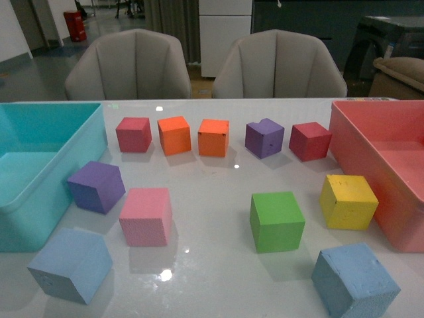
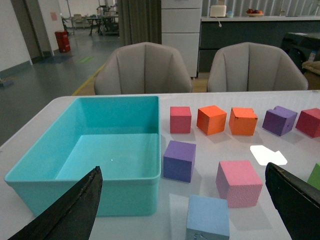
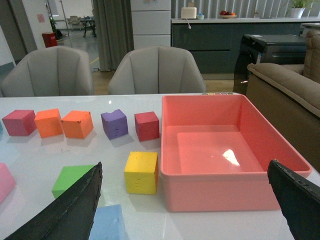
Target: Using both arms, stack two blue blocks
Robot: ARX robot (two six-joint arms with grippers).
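A: Left gripper [image 2: 183,168]: fingers [image 2: 75,210] spread wide, nothing between the pads. Released.

B: Right gripper [image 3: 185,164] likewise. Fingers [image 3: 295,200] far apart, empty, slack.

A: The blue blocks?

B: Both on the white table [image 1: 212,179] at its near edge, well apart from each other. Periwinkle-blue block [image 1: 69,265] sits front left, just beside the turquoise bin [image 1: 26,228], turned corner-on. Pink cube [image 1: 146,216] is near it; purple cube [image 1: 97,187] is further back, close to the bin wall.

A: The left wrist view shows that block between the two fingers, clear of both.

B: Steel-blue block [image 1: 354,279] is front right, nearer than the yellow cube [image 1: 348,201] and near the coral bin [image 1: 358,149]. Green cube [image 1: 276,220] is to its left, further back. The right wrist view catches only part of the block, next to one finger. Gap, no contact.

A: Stacked?

B: No. Each block rests alone on the tabletop, top face bare.
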